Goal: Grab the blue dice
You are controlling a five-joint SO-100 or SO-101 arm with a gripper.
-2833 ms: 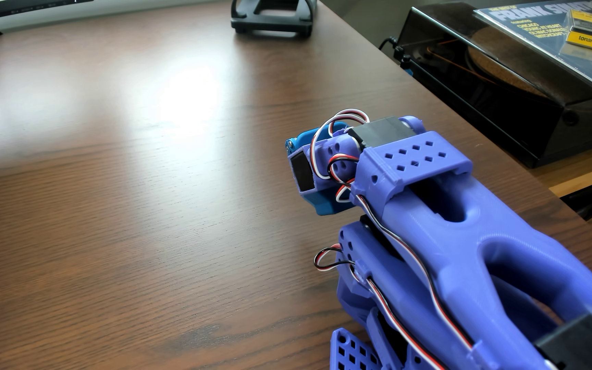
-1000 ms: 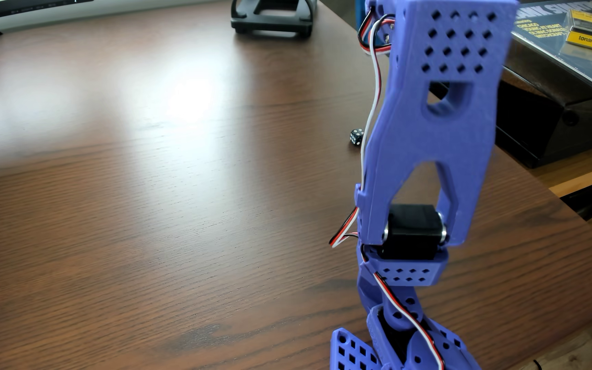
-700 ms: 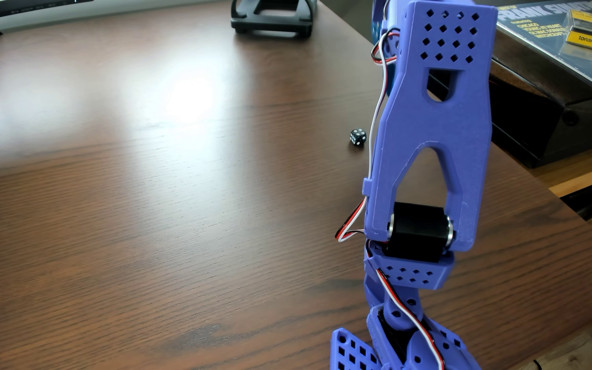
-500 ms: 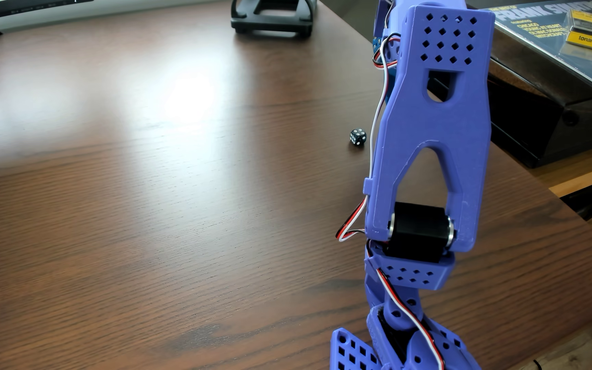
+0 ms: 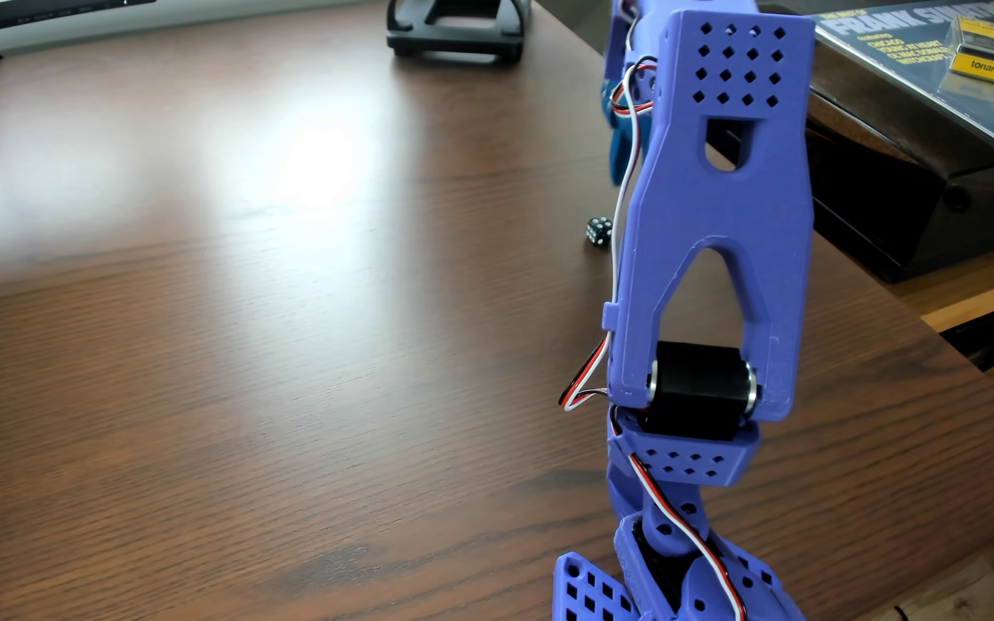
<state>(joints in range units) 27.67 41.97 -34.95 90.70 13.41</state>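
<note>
The blue dice is a tiny dark glossy die with white pips, resting on the brown wooden table just left of my purple arm. The arm rises through the right half of the view and hides most of the gripper. Only one brighter blue finger shows past the arm's left edge, hanging above and slightly beyond the die. The gripper is apart from the die. The second finger is hidden, so I cannot tell how the jaws stand.
A black stand sits at the table's far edge. A black box with a record sleeve on top stands to the right, past the table's right edge. A monitor base is at the top left.
</note>
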